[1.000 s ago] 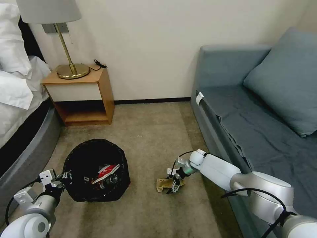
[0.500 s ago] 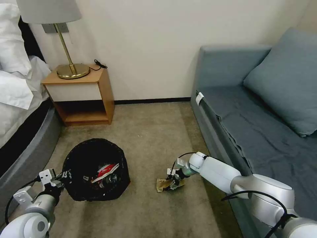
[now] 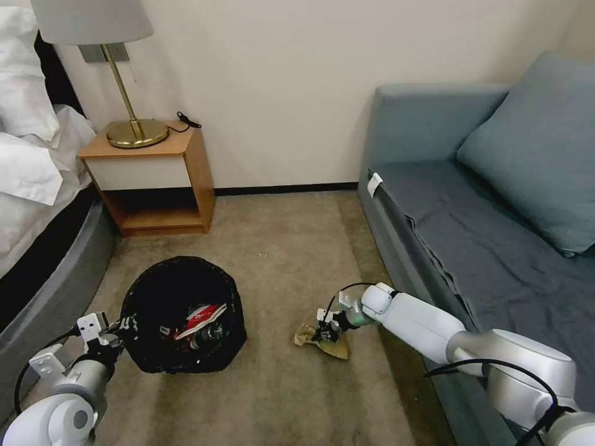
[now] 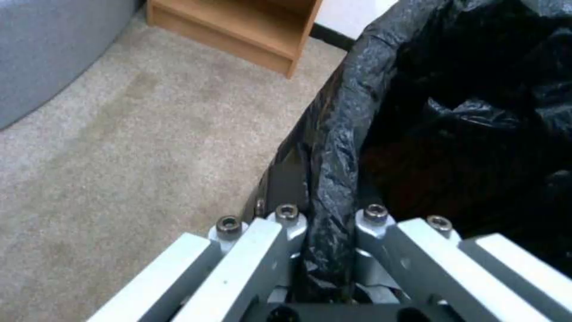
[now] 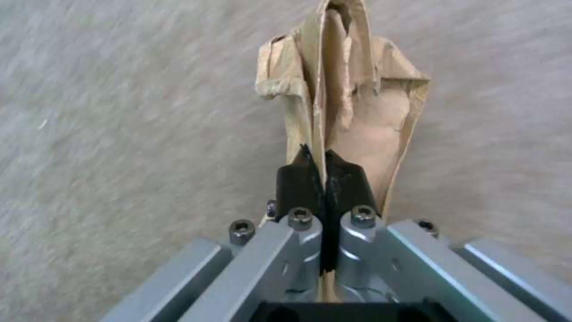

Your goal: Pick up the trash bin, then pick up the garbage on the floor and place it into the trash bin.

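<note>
From the head cam, the room's pretty tight: a nightstand (image 3: 155, 179) with a brass lamp (image 3: 124, 80) by the wall, a bed (image 3: 37, 204) edge on the left, and a blue sofa (image 3: 483, 210) running down the right, with the right arm reaching out just beside its front. The bin (image 3: 183, 316) sits on the carpet (image 3: 285, 248) between bed and sofa, black bag over the rim, red-and-white wrapper (image 3: 201, 317) already inside. The left gripper (image 3: 121, 331) is at the bin's near-left rim, and the right gripper (image 3: 326, 330) is low over the tan paper (image 3: 322, 341), well to the right of the bin. Left wrist cam: the fingers are pressed together on the bag-covered rim (image 4: 334, 179), one inside the bin and one outside, carpet and the nightstand's base beyond. Right wrist cam: the black fingertips (image 5: 298, 183) are pinched tight on a fold of the crumpled paper (image 5: 351, 98), which sticks out past the tips over the carpet.
</note>
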Available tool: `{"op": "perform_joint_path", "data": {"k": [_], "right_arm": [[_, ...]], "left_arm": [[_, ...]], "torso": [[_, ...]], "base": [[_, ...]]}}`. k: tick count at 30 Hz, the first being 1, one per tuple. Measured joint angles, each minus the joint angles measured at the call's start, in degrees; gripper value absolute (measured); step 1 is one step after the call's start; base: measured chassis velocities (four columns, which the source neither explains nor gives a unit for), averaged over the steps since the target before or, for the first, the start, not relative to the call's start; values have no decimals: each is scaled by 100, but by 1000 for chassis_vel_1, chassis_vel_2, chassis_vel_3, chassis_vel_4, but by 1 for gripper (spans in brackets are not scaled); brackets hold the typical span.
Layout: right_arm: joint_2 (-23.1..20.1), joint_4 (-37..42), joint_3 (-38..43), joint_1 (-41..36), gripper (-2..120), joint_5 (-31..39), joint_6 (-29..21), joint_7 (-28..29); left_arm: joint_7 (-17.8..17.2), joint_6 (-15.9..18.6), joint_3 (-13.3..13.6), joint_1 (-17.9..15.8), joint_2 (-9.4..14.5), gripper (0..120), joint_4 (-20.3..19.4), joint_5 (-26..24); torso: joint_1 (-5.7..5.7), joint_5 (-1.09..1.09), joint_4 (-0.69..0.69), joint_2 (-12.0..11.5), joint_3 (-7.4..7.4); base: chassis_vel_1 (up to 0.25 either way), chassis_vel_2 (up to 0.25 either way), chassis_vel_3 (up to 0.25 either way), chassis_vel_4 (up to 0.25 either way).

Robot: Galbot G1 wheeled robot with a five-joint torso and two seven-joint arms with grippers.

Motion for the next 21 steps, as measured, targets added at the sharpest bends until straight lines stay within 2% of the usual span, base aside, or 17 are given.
{"op": "perform_joint_path", "data": {"k": [5, 7, 9, 11, 12, 17, 21], "right_arm": [[-431, 729, 394, 6, 0, 337, -210, 378], [-722, 1373, 735, 7, 0, 570, -394, 756], [-792, 1569, 832, 7, 0, 644, -433, 894], [-1000, 2350, 1117, 3, 0, 962, -528, 1582], [-1000, 2350, 1117, 3, 0, 962, -528, 1582], [-1153, 3890, 1471, 17, 0, 1668, -647, 2676], [-1160, 4290, 1520, 27, 0, 1865, -640, 2970]], "left_arm": [[-3, 13, 4, 7, -8, 3, 24, -17], [-15, 32, 41, 13, -37, 3, 53, -37], [-19, 41, 58, 16, -45, 3, 56, -41], [-24, 64, 137, 21, -81, 3, 59, -47], [-24, 64, 137, 21, -81, 3, 59, -47], [-100, 183, 350, -8, -146, 3, 22, -50], [-137, 224, 424, -29, -161, 3, 2, -39]], "torso": [[0, 0, -2, 0, 0], [0, -2, -1, 0, 0], [0, -1, -1, 0, 0], [0, -1, -1, 0, 0], [0, -1, -1, 0, 0], [0, -1, 0, 1, 0], [0, -2, 0, 1, 0]], "base": [[0, 0, 0, 0], [0, 0, 0, 0], [0, 0, 0, 0], [0, 0, 0, 0], [0, 0, 0, 0], [0, 0, 0, 0], [0, 0, 0, 0]]}}
